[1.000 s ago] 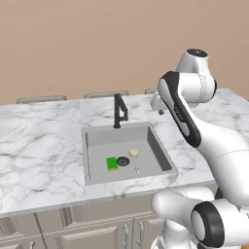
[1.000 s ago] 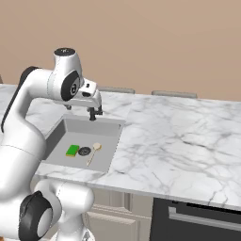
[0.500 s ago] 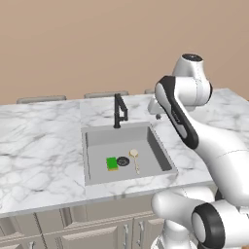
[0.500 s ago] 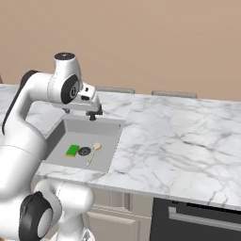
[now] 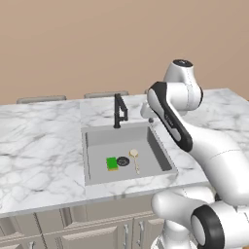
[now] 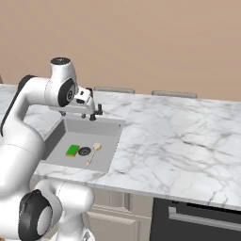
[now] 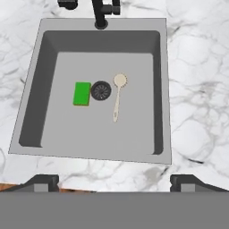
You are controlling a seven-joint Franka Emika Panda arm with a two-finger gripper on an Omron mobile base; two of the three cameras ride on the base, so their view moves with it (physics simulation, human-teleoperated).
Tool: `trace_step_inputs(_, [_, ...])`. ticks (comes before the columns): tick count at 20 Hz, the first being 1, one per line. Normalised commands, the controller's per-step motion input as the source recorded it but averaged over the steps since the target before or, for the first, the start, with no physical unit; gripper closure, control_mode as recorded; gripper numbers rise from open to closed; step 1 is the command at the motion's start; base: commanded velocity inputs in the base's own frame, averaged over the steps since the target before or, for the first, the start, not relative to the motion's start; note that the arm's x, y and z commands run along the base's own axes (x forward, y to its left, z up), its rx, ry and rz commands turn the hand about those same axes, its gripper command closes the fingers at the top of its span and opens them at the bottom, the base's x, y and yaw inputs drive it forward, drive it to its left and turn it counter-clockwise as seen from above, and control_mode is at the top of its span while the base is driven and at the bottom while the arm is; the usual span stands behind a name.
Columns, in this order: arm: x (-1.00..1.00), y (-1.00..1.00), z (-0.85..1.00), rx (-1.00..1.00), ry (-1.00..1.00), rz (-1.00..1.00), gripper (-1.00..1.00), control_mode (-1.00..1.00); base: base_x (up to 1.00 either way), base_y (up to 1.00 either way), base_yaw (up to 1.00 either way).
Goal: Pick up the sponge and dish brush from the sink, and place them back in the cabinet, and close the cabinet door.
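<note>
On the floor of the sink (image 7: 27, 103), the sponge (image 7: 82, 94) lies flat just beside the drain (image 7: 101, 90), and the brush (image 7: 118, 95) lies on the drain's other side, its round head toward the faucet (image 7: 101, 11). Above the sink the hand (image 7: 114, 181) hangs empty, its fingers spread wide apart. Marble counter (image 7: 197, 98) surrounds the sink.

No readable text, label, brand or number anywhere, so far as these small renderings show.
</note>
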Motion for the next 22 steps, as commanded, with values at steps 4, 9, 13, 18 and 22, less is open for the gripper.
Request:
trace_step_inputs(4, [0.26, 0.14, -0.12, 0.00, 0.00, 0.00, -1.00, -1.00, 0.00, 0.00, 0.00])
trace_step_inputs(9, [0.23, 0.14, -0.11, 0.00, 0.00, 0.00, -1.00, -1.00, 0.00, 0.00, 0.00])
trace_step_inputs(13, [0.26, 0.01, -0.14, 0.00, 0.00, 0.00, -1.00, -1.00, 0.00, 0.00, 0.00])
trace_step_inputs(18, [0.17, 0.00, -0.24, 0.00, 0.00, 0.00, -1.00, -1.00, 0.00, 0.00, 0.00])
trace_step_inputs(22, [0.13, 0.00, -0.22, 0.00, 0.00, 0.00, -1.00, -1.00, 0.00, 0.00, 0.00])
